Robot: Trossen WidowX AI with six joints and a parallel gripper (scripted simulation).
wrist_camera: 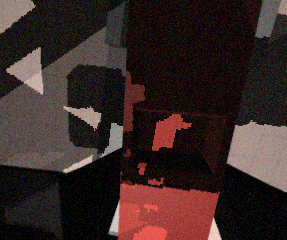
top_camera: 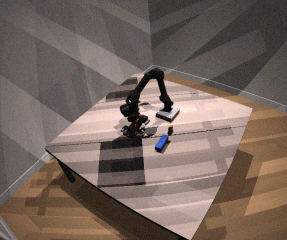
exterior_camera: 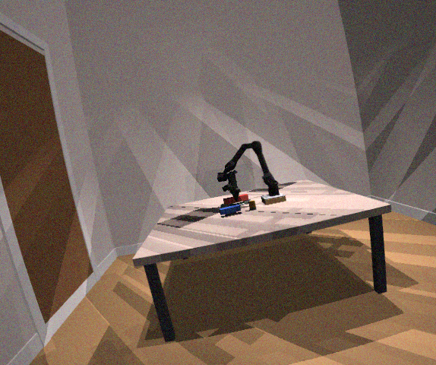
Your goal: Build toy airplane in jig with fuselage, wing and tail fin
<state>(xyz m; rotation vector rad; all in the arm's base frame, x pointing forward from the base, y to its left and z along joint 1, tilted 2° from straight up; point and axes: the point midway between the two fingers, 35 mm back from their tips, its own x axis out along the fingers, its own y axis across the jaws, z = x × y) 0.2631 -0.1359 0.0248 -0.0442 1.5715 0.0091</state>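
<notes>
My gripper is shut on the red fuselage, a long block with a socket opening that shows between the fingers in the wrist view. The fuselage is low at the grey cradle, lined up along it. Shadow and the gripper hide the contact, so I cannot tell whether it sits fully flat. The blue wing lies on the table beside the cradle. The small yellow tail fin stands near the wing's end.
The arm's pale base stands behind the yellow fin, to the right of the cradle. The arm arches from it over to the cradle. Hard shadows cross the table, and its edges lie well outside the parts.
</notes>
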